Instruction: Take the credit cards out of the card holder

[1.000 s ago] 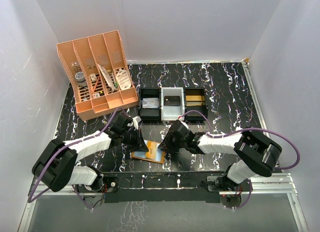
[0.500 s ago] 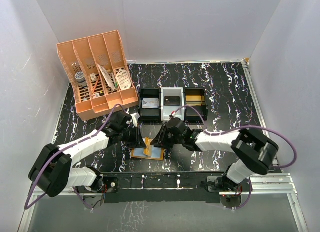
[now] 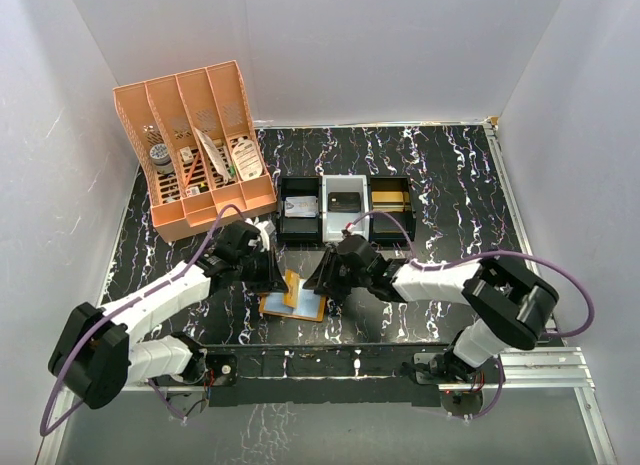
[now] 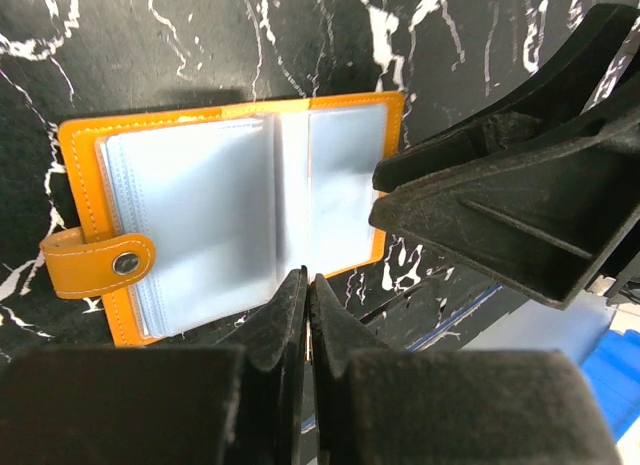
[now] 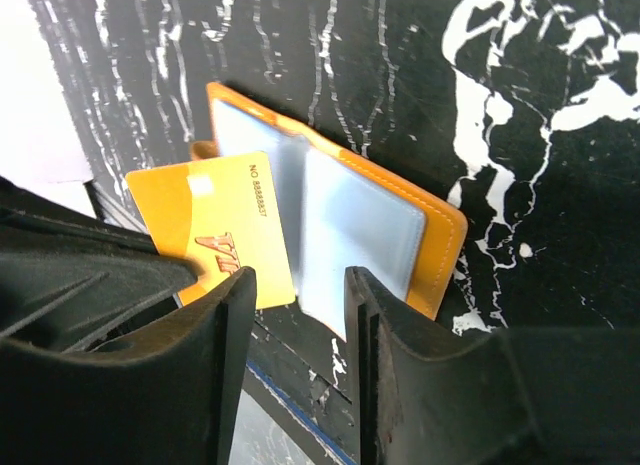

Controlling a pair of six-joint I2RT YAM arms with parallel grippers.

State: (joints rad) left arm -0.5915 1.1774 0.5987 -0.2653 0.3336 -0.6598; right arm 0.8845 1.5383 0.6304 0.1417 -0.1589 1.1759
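Two grippers are crowding the near middle of the black marbled table. Between them we are seeing the card holder lying open and flat, with its orange cover down, its pale blue sleeves facing up and its snap tab sticking out past one short side. The left gripper is hanging just over one long edge of the holder, its fingers pressed tight together. From the right wrist we are watching an orange card with a printed number tilting over one sleeve page and out past the holder's edge. Its lower corner is running in behind the left gripper's finger, so we are reading that gripper as pinching the card. The right gripper is standing spread, a finger on either side of the card's free corner, and we are seeing no grip there. Behind, three small bins are sitting in a row, and an orange desk organizer is standing at the far left.
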